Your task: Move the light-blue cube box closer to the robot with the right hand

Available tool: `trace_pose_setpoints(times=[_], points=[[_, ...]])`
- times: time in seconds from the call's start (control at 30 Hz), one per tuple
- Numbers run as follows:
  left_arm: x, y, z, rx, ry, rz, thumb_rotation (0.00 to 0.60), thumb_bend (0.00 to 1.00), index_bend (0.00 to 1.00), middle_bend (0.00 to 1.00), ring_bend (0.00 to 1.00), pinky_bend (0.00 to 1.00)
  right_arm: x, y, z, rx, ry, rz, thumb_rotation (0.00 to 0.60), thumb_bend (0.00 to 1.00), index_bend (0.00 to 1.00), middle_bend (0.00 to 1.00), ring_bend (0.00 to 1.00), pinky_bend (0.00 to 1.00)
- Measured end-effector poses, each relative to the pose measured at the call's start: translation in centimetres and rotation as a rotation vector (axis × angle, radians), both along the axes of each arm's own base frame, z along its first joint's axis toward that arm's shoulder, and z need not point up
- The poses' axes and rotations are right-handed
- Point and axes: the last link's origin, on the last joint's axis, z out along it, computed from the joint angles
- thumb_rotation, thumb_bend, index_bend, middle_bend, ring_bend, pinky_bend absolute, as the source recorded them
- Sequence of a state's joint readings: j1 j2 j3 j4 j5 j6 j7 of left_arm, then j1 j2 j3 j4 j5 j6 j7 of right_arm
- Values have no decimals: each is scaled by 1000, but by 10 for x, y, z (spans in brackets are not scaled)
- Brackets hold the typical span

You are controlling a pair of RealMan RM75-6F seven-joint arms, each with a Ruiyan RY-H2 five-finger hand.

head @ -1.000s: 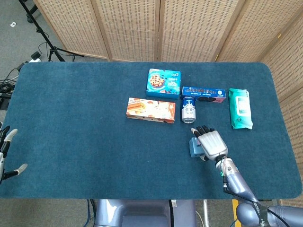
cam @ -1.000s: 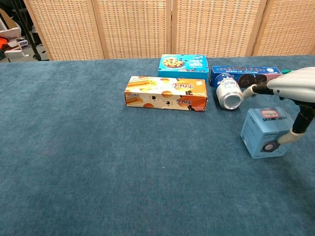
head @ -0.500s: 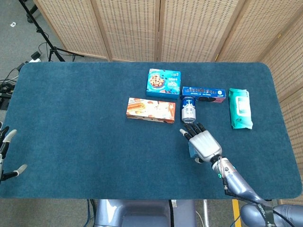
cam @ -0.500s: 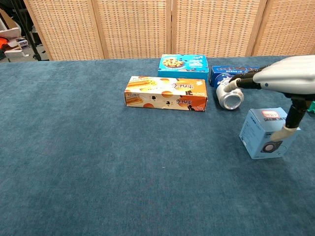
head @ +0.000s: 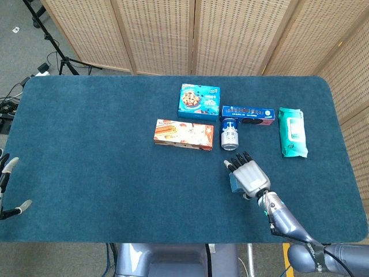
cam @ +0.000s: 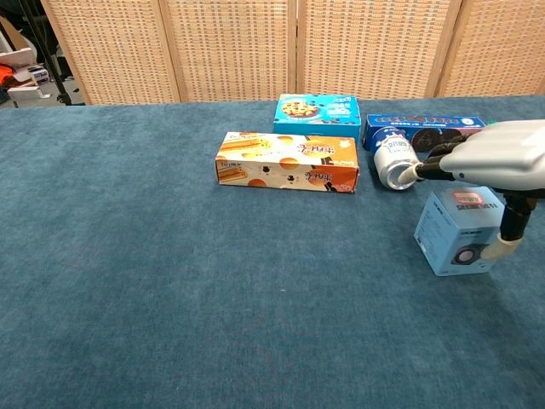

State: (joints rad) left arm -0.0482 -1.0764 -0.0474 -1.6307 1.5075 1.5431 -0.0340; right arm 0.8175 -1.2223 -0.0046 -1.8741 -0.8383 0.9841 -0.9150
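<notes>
The light-blue cube box (cam: 458, 233) stands on the blue table (cam: 170, 281) at the right, just in front of a tipped can. My right hand (cam: 498, 153) hovers flat over its top, fingers stretched out toward the can, and the thumb (cam: 504, 244) hangs down against the box's right side. From the head view the right hand (head: 249, 176) covers most of the cube box (head: 234, 182). Nothing is gripped. Only the spread fingertips of my left hand (head: 8, 184) show, at the table's near left edge, holding nothing.
Behind the cube lie a silver-blue can (cam: 397, 164) on its side, a long dark-blue cookie box (cam: 423, 128), a blue cookie box (cam: 317, 112) and an orange snack box (cam: 286, 162). A green wipes pack (head: 292, 131) lies to the far right.
The right hand swung left over the box, then drew back slightly right and lower. The cube box has stayed nearly where it was. The left hand has barely moved.
</notes>
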Motion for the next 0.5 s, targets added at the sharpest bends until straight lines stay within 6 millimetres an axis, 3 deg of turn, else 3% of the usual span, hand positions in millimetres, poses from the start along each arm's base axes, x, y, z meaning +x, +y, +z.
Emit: trace_pose_setpoints(times=[0.13,0.27,0.5], points=[[0,0,-1,-1,3,2,600,0,0,0,0,0,-2,-4,-1,-32,42,51,600,0,301,386,256,163],[2,-1,-1,0,5,-2,600,0,0,0,0,0,-6,-6,-4,-55,54,79,600,27,411,484,330,217],[2,-2,-1,1,3,-5,600,0,0,0,0,0,-9,-6,-6,-76,-5,114,600,191,452,520,348,240]])
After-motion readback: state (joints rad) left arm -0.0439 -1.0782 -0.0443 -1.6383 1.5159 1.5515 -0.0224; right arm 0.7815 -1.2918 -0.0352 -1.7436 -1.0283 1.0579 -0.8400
